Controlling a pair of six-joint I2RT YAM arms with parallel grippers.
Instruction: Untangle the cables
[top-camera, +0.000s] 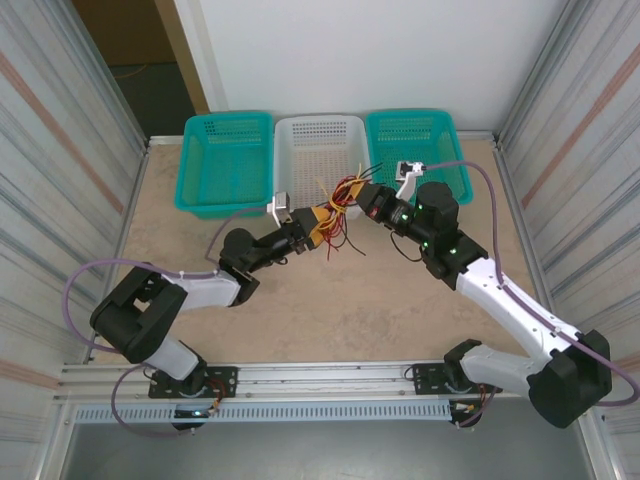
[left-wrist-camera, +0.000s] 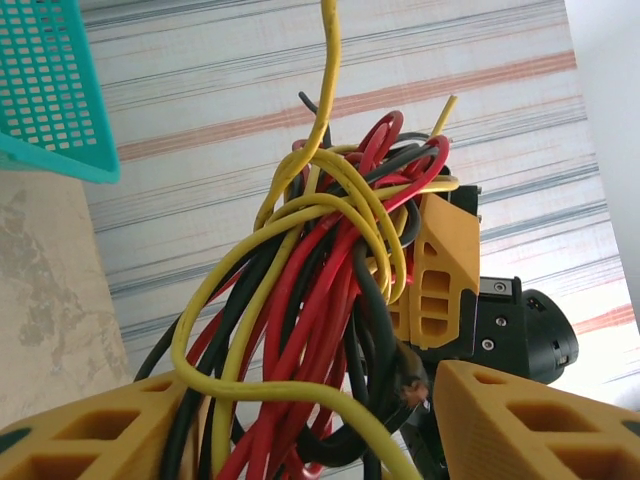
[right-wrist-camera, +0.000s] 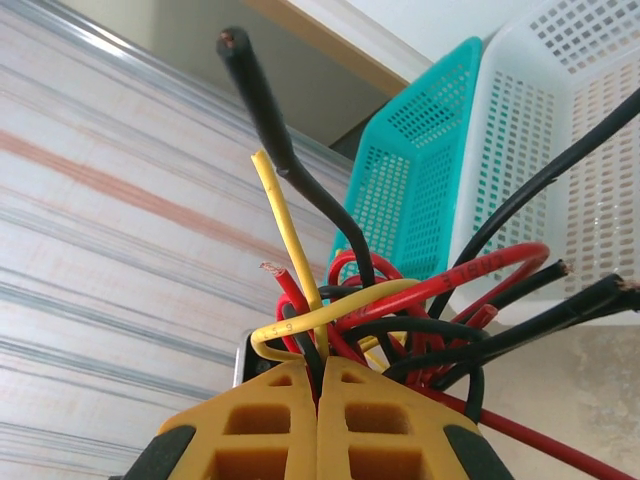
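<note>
1. My left gripper (top-camera: 303, 228) reaches in from the left, its jaws part-way apart around the cables (top-camera: 335, 205), a red, black and yellow knot
2. In the left wrist view the cables (left-wrist-camera: 320, 300) fill the whole gap between those jaws
3. My right gripper (right-wrist-camera: 320, 375) meets the knot from the right, its jaws pressed nearly together and pinching a few strands
4. The knot hangs between both grippers over the table (top-camera: 330, 310), just in front of the white basket (top-camera: 320, 150); loose ends trail downward
5. A teal basket (top-camera: 228, 160) stands on the white one's left, another teal basket (top-camera: 425, 145) on its right
</note>
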